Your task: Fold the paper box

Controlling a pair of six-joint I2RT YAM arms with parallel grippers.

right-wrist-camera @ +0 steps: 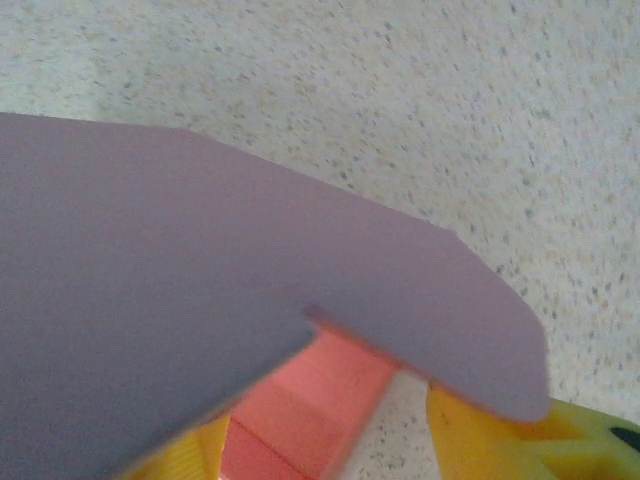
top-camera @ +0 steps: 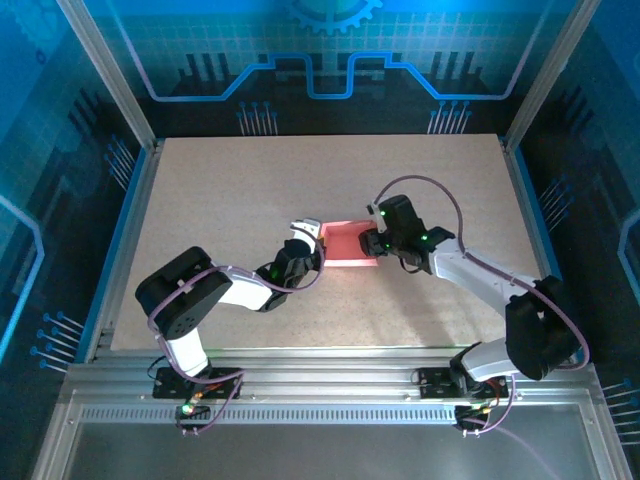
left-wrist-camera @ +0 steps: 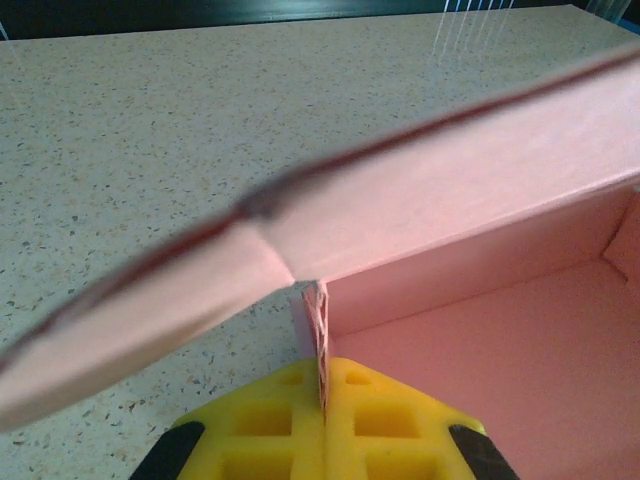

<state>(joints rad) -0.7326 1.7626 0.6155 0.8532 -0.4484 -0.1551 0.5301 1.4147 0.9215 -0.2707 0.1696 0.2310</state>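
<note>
- My left end effector [left-wrist-camera: 323,388] is clenched on a thin upright edge of the paper box [top-camera: 348,244]. I should hold it firm to anchor that corner.
- My right end effector [top-camera: 378,241] sits at the box's opposite end. It is open, not grasping.
- A loose flap [right-wrist-camera: 250,290] hangs before it, and I judge it needs pressing in slowly, square to its crease.
- The box lies mid-tabletop [top-camera: 230,190], between both arms.

Paper box [top-camera: 350,243] on the table [top-camera: 230,190]; I have the left gripper [top-camera: 316,250] on the box's left wall, the right gripper [top-camera: 376,243] at its right end; both arms reach it from in front.
</note>
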